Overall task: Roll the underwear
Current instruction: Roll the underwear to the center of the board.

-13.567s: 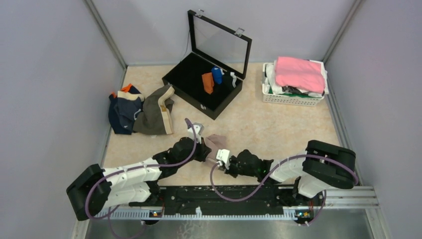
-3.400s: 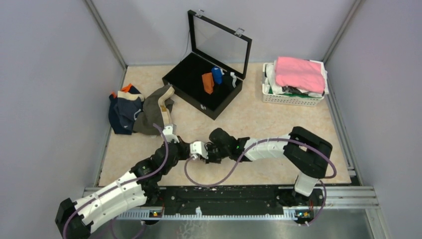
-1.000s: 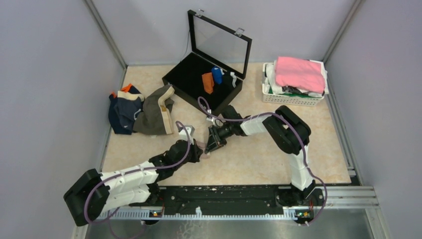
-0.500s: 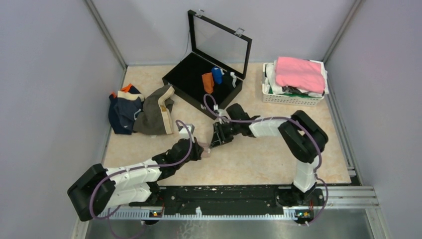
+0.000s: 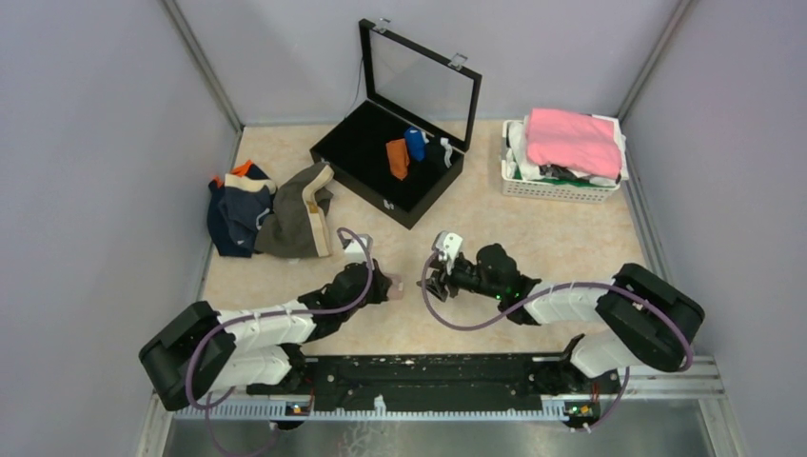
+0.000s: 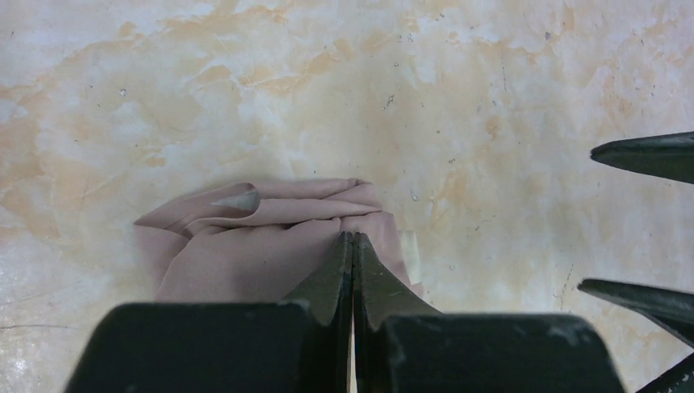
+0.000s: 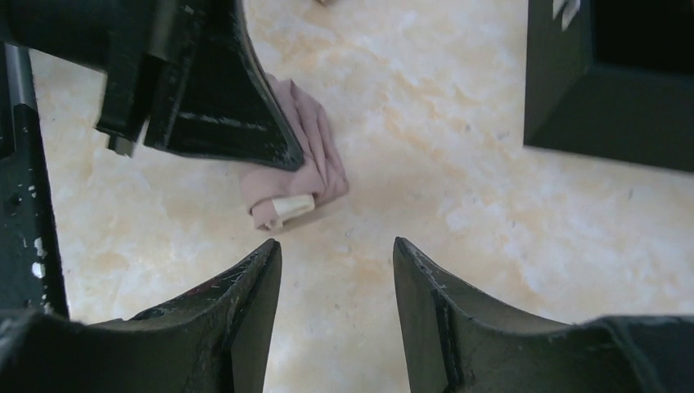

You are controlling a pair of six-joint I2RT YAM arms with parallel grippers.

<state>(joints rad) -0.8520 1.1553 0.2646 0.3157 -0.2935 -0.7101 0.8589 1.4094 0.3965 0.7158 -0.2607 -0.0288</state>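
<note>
The pale pink-beige underwear [image 6: 245, 254] lies bunched on the table [image 6: 507, 74], with the left gripper [image 6: 353, 239] closed together, its tips on the cloth, and the right gripper [image 7: 337, 250] spread apart, empty, just beside it.

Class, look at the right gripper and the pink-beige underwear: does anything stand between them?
Nothing visible does. Only bare table lies between the open right gripper and the underwear. The shut left gripper is at the cloth's far side.
</note>
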